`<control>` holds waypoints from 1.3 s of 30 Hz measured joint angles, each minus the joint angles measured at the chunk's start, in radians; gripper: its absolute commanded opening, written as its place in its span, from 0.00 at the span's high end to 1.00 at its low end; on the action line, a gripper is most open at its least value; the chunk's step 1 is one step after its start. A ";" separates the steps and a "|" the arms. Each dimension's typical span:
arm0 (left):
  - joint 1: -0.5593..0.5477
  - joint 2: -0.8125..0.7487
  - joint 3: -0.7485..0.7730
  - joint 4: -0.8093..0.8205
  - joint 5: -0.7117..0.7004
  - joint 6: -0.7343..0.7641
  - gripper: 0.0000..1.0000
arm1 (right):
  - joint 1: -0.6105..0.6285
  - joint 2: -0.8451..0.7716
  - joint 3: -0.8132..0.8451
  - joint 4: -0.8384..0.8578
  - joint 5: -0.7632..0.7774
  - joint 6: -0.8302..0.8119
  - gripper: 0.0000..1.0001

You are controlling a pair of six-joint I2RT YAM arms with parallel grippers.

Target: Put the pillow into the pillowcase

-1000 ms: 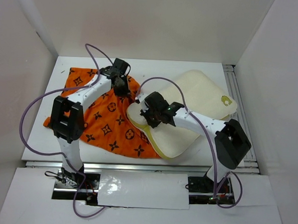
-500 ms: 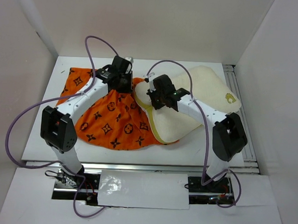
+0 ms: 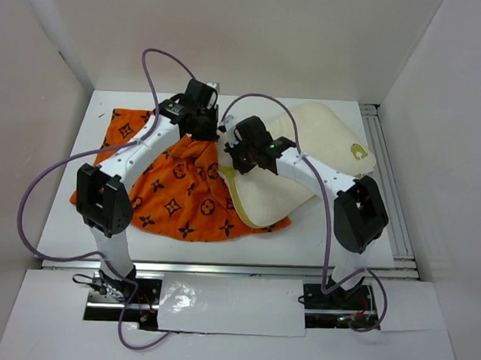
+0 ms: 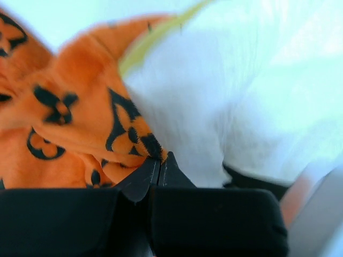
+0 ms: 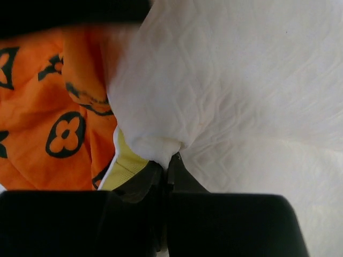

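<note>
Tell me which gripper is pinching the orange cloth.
The left gripper: it is shut on the pillowcase edge, whereas the right gripper pinches a fold of the cream pillow.

Left gripper (image 4: 160,160) pinched closed, right gripper (image 5: 168,161) pinched closed, side by side

site: I read this as a robotics lab test cell | evidence: plain white panel walls (image 3: 35,97) box in a white table (image 3: 60,227) | aluminium rail (image 3: 220,269) along its near edge | purple cables (image 3: 23,217) loop loose off my two arms (image 3: 137,152)
</note>
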 measured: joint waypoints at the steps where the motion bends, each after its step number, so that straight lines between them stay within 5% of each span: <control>1: 0.009 0.023 0.035 -0.014 0.002 -0.003 1.00 | 0.002 0.000 -0.019 0.008 -0.002 -0.005 1.00; 8: 0.039 0.097 0.134 -0.098 0.045 0.004 1.00 | 0.010 -0.047 -0.177 0.120 -0.043 -0.024 1.00; 18: 0.056 0.114 0.175 -0.001 0.184 0.081 1.00 | -0.002 -0.016 -0.172 0.221 -0.207 -0.079 1.00; 27: -0.015 0.121 0.174 0.027 0.296 0.108 1.00 | -0.205 -0.015 -0.505 1.051 -0.407 0.414 1.00; 39: -0.026 0.320 0.440 0.020 0.342 0.107 1.00 | -0.208 0.109 -0.521 1.434 -0.482 0.607 1.00</control>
